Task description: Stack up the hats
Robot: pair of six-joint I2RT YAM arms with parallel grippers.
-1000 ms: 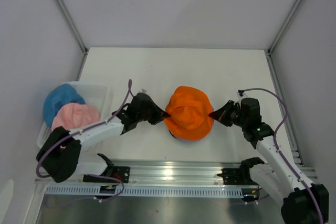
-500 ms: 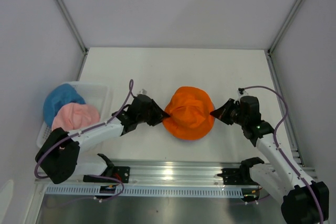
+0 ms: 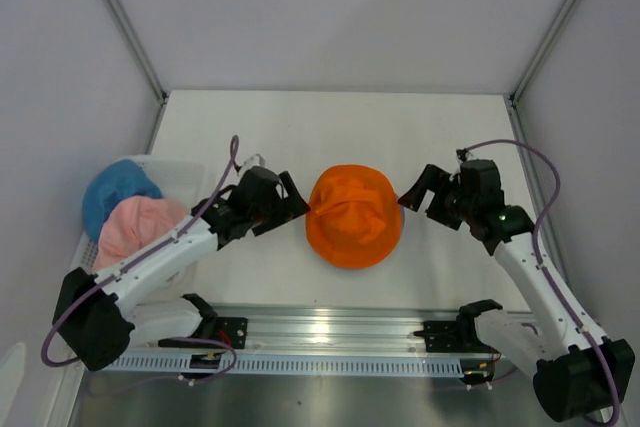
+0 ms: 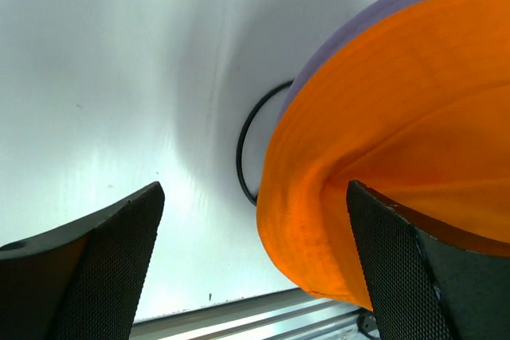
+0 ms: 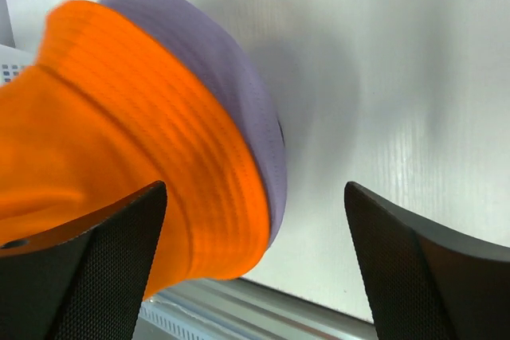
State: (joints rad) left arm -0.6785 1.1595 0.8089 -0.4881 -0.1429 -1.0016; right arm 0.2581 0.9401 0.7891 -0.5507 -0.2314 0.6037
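Note:
The orange hat (image 3: 352, 217) lies at the table's middle, on top of the lavender hat (image 5: 215, 53), whose rim (image 4: 358, 29) peeks out underneath. My left gripper (image 3: 293, 200) stands open just off the orange hat's left brim (image 4: 335, 197). The brim shows between the wide-apart fingers (image 4: 103, 268), unpinched. Off the hat's right side, my right gripper (image 3: 412, 194) is open too, its fingers (image 5: 414, 268) spread and gripping nothing. The pink hat (image 3: 140, 227) and the blue hat (image 3: 115, 192) lie in the basket at the left.
A white mesh basket (image 3: 190, 175) stands at the left edge, holding the pink and blue hats. A thin black ring (image 4: 242, 149) lies on the table under the stacked hats. The metal rail (image 3: 330, 332) runs along the near edge.
Both grippers were shut on the orange hat's brim and have now opened, letting it go. The hat has settled flatter and both grippers have drawn back slightly.

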